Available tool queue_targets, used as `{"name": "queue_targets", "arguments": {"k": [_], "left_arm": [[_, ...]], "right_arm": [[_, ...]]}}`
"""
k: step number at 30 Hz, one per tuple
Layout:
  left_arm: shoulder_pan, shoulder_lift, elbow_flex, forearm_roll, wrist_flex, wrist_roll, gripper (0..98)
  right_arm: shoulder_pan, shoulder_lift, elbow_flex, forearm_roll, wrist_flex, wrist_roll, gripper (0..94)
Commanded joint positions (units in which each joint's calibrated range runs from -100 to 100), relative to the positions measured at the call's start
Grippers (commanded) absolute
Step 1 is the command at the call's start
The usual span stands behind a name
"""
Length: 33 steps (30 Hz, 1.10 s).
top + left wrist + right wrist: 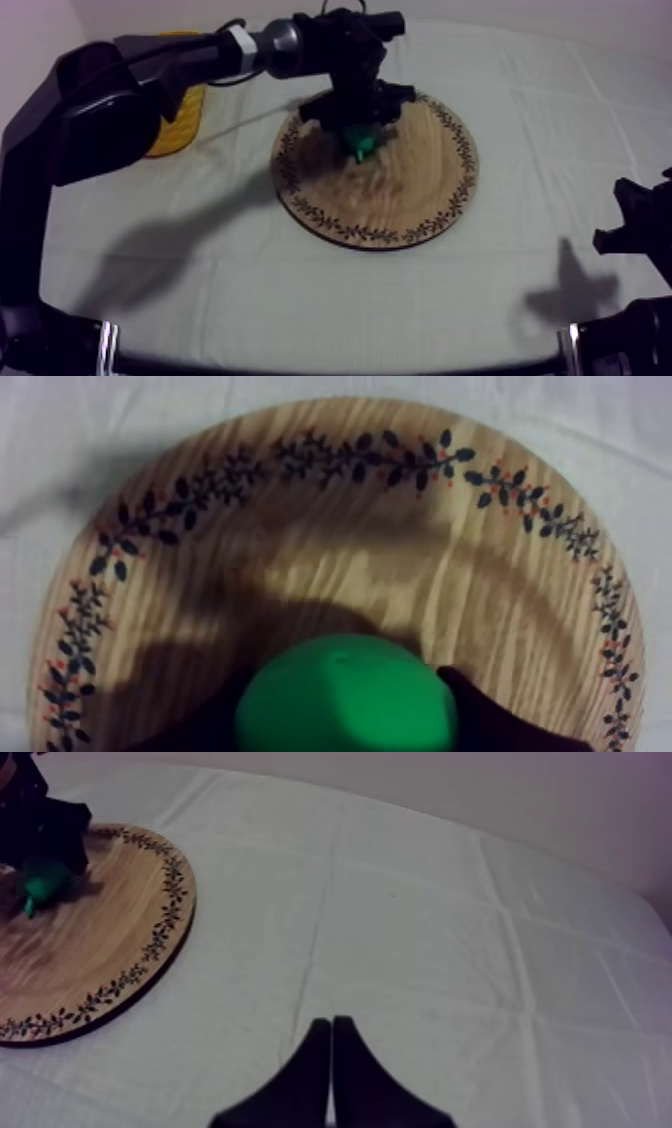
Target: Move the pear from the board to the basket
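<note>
Left gripper (358, 132) clamps pear (345, 696) between its fingers, over board (420, 200). Basket (185, 125) lies back beside its arm. Right gripper (331, 1027) pinched shut, empty, far.

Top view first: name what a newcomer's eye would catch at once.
The bright green pear at the far side of the round wooden board, with my left hand right over it. Next, the yellow basket half hidden behind my left arm, and my right hand shut over bare cloth.

Cloth-covered table (520, 100) bears wooden board (420, 190) and yellow basket (183, 125) (far left).
</note>
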Motion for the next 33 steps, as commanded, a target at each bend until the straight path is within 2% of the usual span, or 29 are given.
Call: {"name": "queue_targets", "arguments": {"k": [1, 10, 21, 28, 33], "left_arm": [[-0.16, -2.14, 1.21, -0.04, 0.07, -0.34, 48.1], [-1.75, -16.84, 10.03, -0.08, 1.70, -3.57, 46.4], [-5.70, -38.47, 31.08, -0.09, 7.17, -8.54, 47.9], [-8.90, -50.16, 41.92, -1.34, 7.93, -10.77, 47.5], [-12.14, -54.06, 43.97, -2.55, 8.05, -12.54, 47.0]], "right_arm": [[0.00, -0.05, 0.05, 0.02, 0.01, 0.02, 0.3], [0.00, -0.05, 0.05, 0.02, 0.01, 0.04, 0.3], [0.00, -0.05, 0.05, 0.02, 0.01, 0.01, 0.3], [0.00, -0.05, 0.05, 0.02, 0.01, 0.00, 0.3], [0.00, -0.05, 0.05, 0.02, 0.01, 0.00, 0.3]]}}
